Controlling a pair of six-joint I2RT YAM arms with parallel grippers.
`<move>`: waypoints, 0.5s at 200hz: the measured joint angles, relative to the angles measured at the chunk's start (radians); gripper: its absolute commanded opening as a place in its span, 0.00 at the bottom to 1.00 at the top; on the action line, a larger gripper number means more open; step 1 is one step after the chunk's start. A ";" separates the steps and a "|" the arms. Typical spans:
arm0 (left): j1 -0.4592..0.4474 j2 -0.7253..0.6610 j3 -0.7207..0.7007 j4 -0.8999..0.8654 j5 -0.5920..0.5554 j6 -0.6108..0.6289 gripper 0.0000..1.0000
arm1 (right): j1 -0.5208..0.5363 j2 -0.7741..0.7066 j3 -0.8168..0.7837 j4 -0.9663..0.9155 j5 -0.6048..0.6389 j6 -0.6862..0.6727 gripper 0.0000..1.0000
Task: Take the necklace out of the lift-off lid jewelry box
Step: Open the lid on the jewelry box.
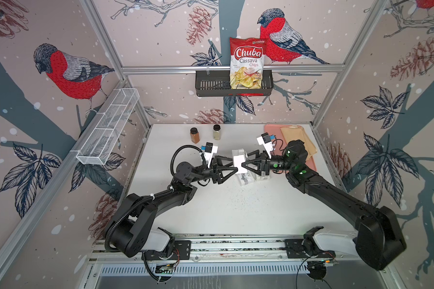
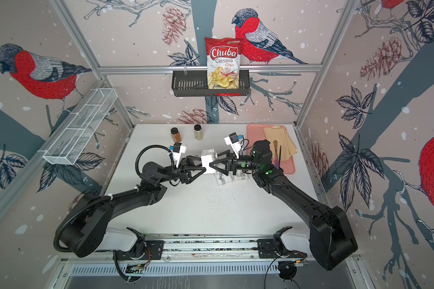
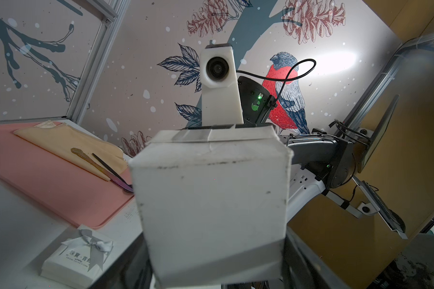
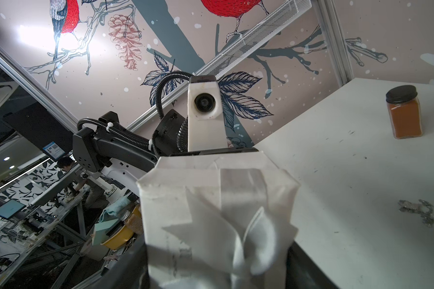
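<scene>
In both top views the left gripper (image 1: 234,165) and right gripper (image 1: 244,161) meet tip to tip above the middle of the table (image 1: 236,212). A white cube (image 1: 239,160) is clamped between them, clear of the table. Each gripper is spread fairly wide and holds the cube from its own side. Just under the right gripper lies a small box, marked with dark print. A pale piece (image 1: 262,176) lies just beside it; I cannot tell what that piece is. Beyond the left gripper, toward the back wall, stand an orange jar (image 1: 194,135) and a pale jar (image 1: 216,132). Behind the right gripper a pink mat (image 1: 271,128) carries a beige cloth (image 1: 296,136). The necklace is too small to make out here.

In the left wrist view the cube (image 3: 211,200) fills the space between the dark fingers (image 3: 295,262). Its faces are scuffed and its top is taped. Past it is the right arm's camera (image 3: 217,72). The small box, with its grey bow, lies on the table below and to one side of the gripper, near the mat (image 3: 60,185).

In the right wrist view the cube (image 4: 211,212) again sits between the fingers, with a ribbon bow on the near face. The left arm's camera (image 4: 203,102) is behind it. The necklace (image 4: 416,211) lies in a small silver heap on the bare table. It is apart from the cube, off to the gripper's side and nearer the gripper than the orange jar (image 4: 404,112).
</scene>
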 measured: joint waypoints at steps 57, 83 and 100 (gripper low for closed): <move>0.000 -0.007 -0.001 0.002 -0.002 0.001 0.76 | -0.030 -0.042 -0.014 -0.007 0.000 0.000 0.72; 0.000 -0.013 -0.005 0.004 0.000 0.000 0.76 | -0.039 -0.058 -0.015 -0.031 0.009 -0.003 0.72; 0.002 -0.027 -0.007 0.007 0.000 0.000 0.76 | -0.048 -0.069 -0.014 -0.076 0.037 -0.028 0.71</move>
